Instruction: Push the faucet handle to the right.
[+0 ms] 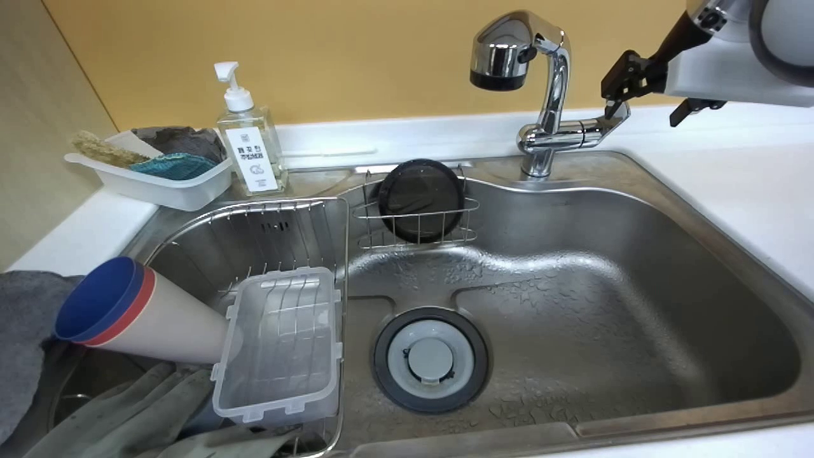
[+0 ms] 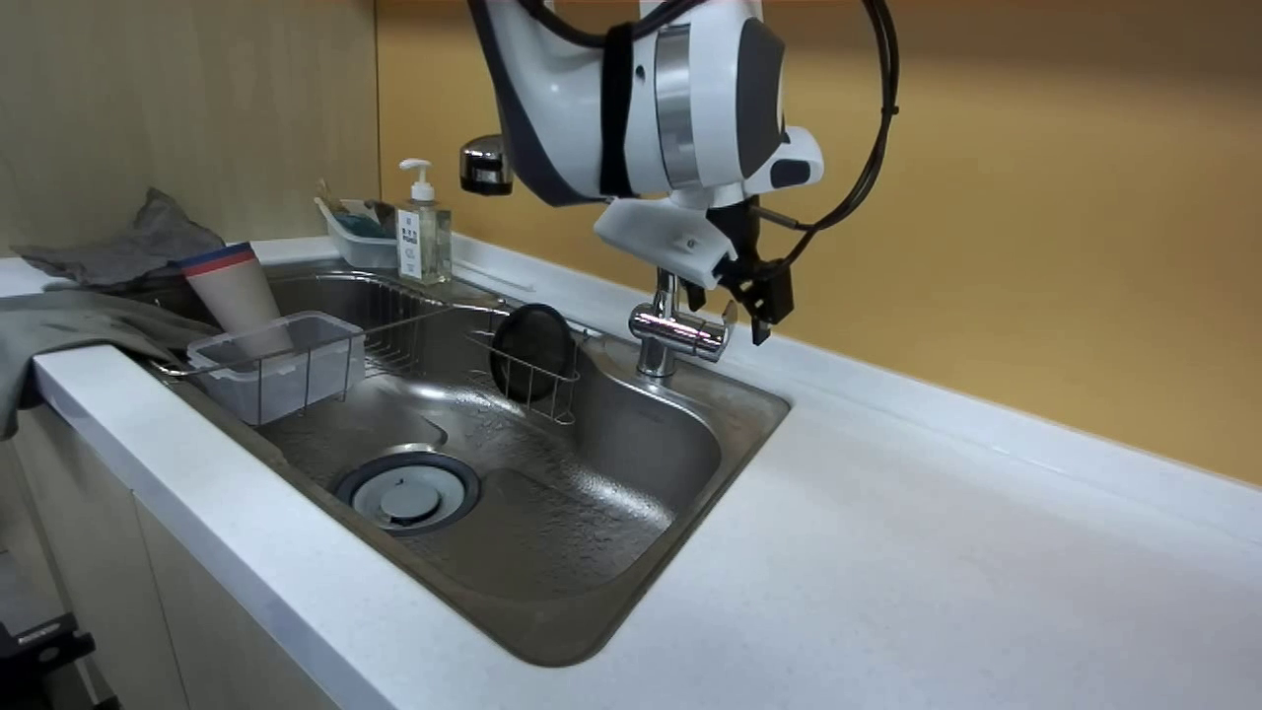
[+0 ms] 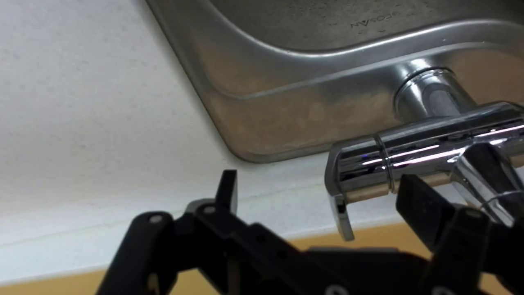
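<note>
Wrist view | pincer (image 3: 319, 185): spread wide | faucet handle (image 3: 343, 219): between its jaws, contact unclear

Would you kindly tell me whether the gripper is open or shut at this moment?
The gripper is open: in the wrist view its fingers stand wide apart, with the faucet handle visible between them.

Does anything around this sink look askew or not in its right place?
The stacked cups lean by the clear container, open end raised; that looks odd, as cups usually drain mouth down. Nothing looks plainly damaged.
</note>
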Robot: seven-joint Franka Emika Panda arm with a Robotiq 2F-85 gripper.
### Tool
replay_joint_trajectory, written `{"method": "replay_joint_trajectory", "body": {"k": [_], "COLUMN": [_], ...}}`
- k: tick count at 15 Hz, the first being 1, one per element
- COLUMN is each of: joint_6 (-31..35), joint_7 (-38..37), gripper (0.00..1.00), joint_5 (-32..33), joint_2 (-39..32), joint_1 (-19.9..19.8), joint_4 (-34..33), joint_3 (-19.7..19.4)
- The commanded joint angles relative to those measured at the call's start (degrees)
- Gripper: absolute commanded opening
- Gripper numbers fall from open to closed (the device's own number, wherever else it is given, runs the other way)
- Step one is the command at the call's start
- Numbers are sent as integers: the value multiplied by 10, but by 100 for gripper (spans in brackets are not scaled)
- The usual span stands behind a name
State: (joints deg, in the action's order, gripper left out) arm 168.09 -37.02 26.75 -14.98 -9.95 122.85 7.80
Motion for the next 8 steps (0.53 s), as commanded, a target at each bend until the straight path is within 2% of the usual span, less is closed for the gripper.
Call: {"method": "replay_joint_trajectory", "body": {"k": [1,8], "joint_6": [10,14], "joint_7": [-12,-23], "gripper": [100,100], "joint_5": [13,22], "joint_2": [0,-7], "joint_1": [5,12], "joint_4": [-3,-7], "joint_3": [-10,-34]}}
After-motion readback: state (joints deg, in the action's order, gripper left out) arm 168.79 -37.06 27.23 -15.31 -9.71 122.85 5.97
